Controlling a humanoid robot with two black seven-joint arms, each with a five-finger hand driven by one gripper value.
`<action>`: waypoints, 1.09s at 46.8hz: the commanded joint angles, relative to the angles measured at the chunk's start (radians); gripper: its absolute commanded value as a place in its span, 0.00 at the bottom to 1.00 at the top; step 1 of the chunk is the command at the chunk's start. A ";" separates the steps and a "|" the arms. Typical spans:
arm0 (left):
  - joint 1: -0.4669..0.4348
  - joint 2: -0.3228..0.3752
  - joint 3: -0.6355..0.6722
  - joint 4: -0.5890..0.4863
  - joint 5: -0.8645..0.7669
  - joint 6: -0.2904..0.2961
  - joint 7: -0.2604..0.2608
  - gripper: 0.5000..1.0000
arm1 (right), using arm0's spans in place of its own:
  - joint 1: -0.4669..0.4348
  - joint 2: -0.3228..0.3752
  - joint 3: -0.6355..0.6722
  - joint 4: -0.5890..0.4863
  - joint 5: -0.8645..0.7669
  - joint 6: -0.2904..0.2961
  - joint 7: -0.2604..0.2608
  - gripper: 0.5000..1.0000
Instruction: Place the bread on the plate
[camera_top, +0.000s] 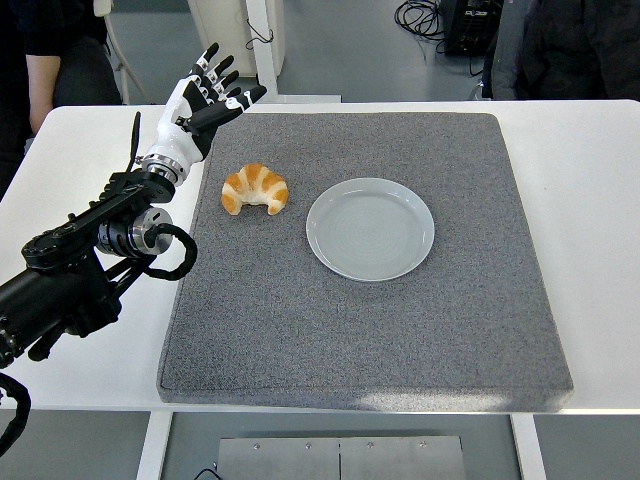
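A golden croissant lies on the grey mat, left of an empty pale grey plate at the mat's middle. My left hand, white with black fingers, is raised above the mat's far left corner, behind and to the left of the croissant. Its fingers are spread and hold nothing. A clear gap separates hand and bread. The black left arm reaches in from the lower left. The right arm is out of view.
The mat covers most of the white table. People stand at the far edge, one at the top left and one at the top right. Cables and a chair base show on the floor behind.
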 joint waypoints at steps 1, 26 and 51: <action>-0.004 0.001 0.000 0.000 0.000 0.001 0.001 0.95 | 0.000 0.000 0.000 0.000 0.000 0.000 0.000 1.00; -0.059 0.047 0.005 -0.022 -0.014 0.014 0.090 0.93 | 0.000 0.000 0.003 0.000 0.000 0.000 0.000 1.00; -0.448 0.308 0.578 -0.216 -0.012 0.029 0.276 0.90 | 0.000 0.000 0.003 0.000 0.000 0.000 0.000 1.00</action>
